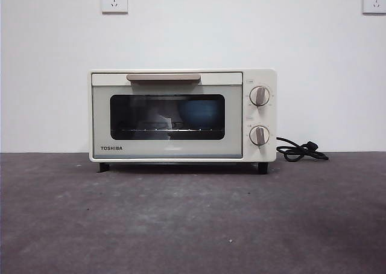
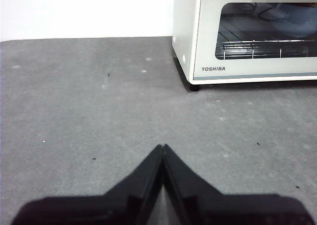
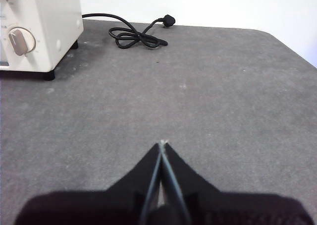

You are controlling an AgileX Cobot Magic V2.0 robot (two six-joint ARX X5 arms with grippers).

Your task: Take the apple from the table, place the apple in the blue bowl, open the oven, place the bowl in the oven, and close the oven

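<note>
Both of my grippers are clenched on nothing: the left gripper (image 2: pixel 163 146) and the right gripper (image 3: pixel 161 143) each hover over bare worktop (image 1: pixel 193 226) with jaw tips pressed together. The oven (image 1: pixel 183 114) stands mid-frame in the front view, door shut, and the blue bowl (image 1: pixel 202 114) shows dimly through the dark glass, right of centre on the rack. I cannot make out the apple; I judge it lies inside the bowl, so the task looks finished.

The bowl would likely be smooth, stiff and fairly light, best pinched at its rim; the door answers to the beige handle (image 1: pixel 163 77) along its top edge.

My left wrist view shows the rack wires and the bowl in the upper right of its frame; my right wrist view shows the oven's side wall and the coiled black cord (image 3: pixel 136 35) near its upper left.
</note>
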